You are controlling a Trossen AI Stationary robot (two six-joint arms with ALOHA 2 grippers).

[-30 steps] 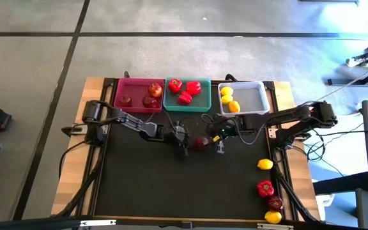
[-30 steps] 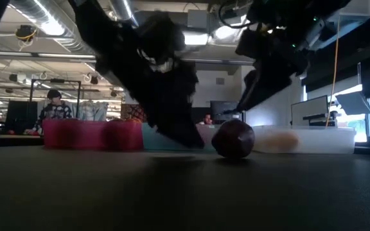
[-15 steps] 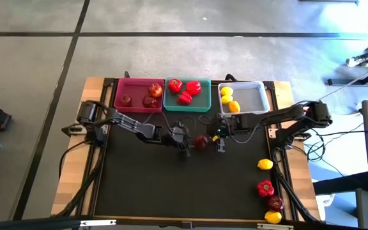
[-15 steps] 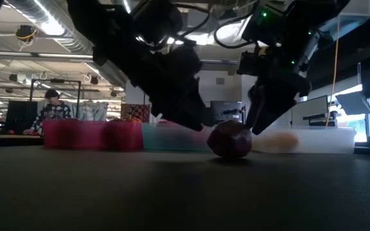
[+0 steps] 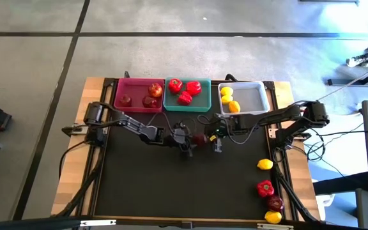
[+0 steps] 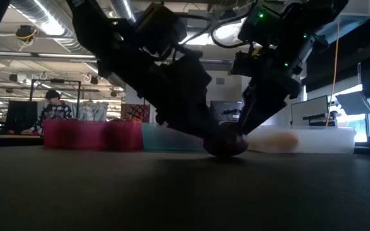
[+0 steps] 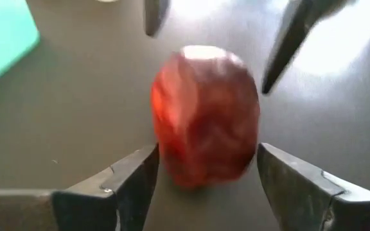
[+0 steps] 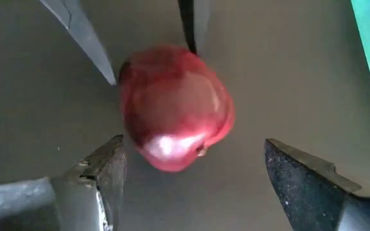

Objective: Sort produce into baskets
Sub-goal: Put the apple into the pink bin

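At the near right corner of the black desk (image 5: 139, 185) we see four pieces still unsorted: a lemon (image 5: 273, 217), a dark apple (image 5: 274, 203), a red pepper (image 5: 265, 188) and a second lemon (image 5: 264, 164), strung along the edge. Mid-desk, another dark red apple (image 5: 200, 138) sits on the mat with both arms meeting over it. Our left hand (image 5: 191, 142) straddles it, fingers (image 7: 130, 183) open and just beside its flanks, not visibly pressing. Our right hand (image 5: 215, 142) faces it from the other side, its fingers (image 8: 95, 183) spread wider, one clear of the fruit. Farther back, three baskets stand in a row: the pink one (image 5: 139, 108) holds apples, the teal one (image 5: 187, 107) red peppers, the pale one (image 5: 253, 96) lemons. Beyond the desk, a person (image 6: 54, 109) sits in the room.
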